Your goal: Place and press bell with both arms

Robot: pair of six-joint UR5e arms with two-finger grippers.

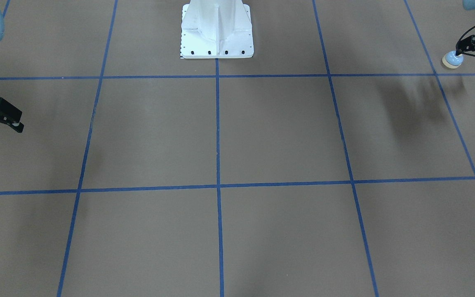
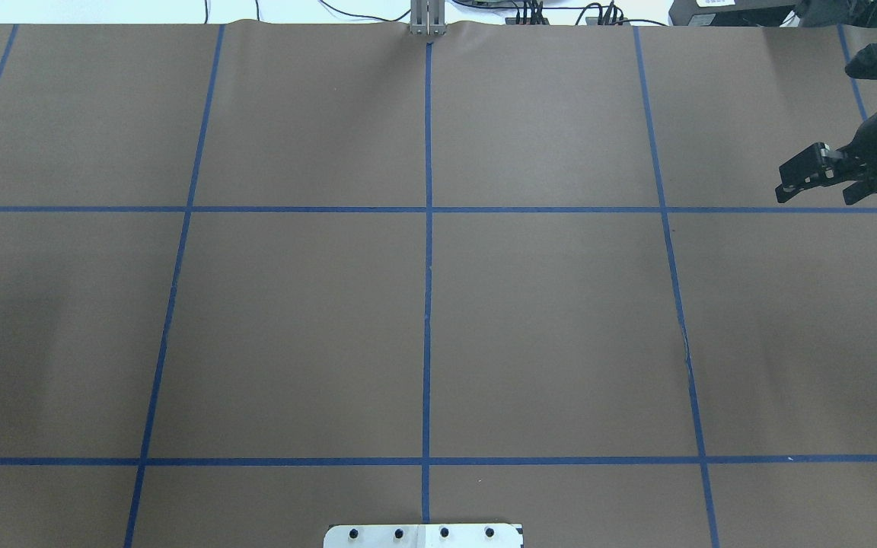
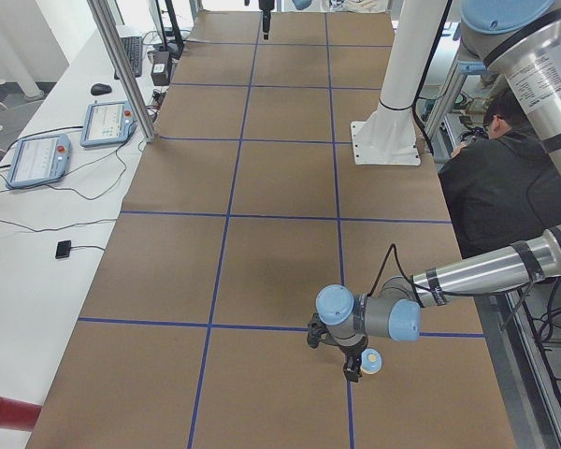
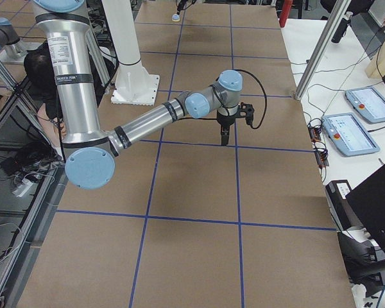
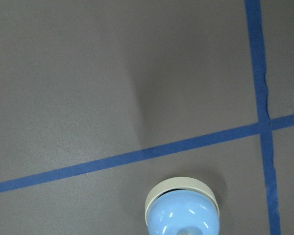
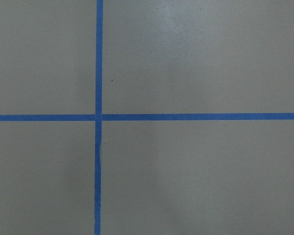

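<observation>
The bell (image 1: 452,60) sits far out toward the robot's left end of the brown surface (image 1: 278,132), close to a crossing of the blue tape lines (image 1: 217,123). The left gripper (image 1: 472,50) is close to it. In the front-facing view one black finger shows at the top of the light-blue dome, and the rest of the gripper runs off the picture's edge. This gripper is open, not clamped on the bell, but I cannot tell whether it is touching it. From the left wrist camera the bell fills the bottom edge of the frame, with its cream base rim showing behind the dome and a tape line just beyond it.

The right gripper (image 2: 819,189) hangs over the opposite end of the surface, well apart from the bell. Its fingers are spread and hold nothing.

By count there is one bell, and there are two arms, each with one gripper. One white bolted pedestal (image 1: 217,33) stands at the robot's edge of the surface, between the arms.
</observation>
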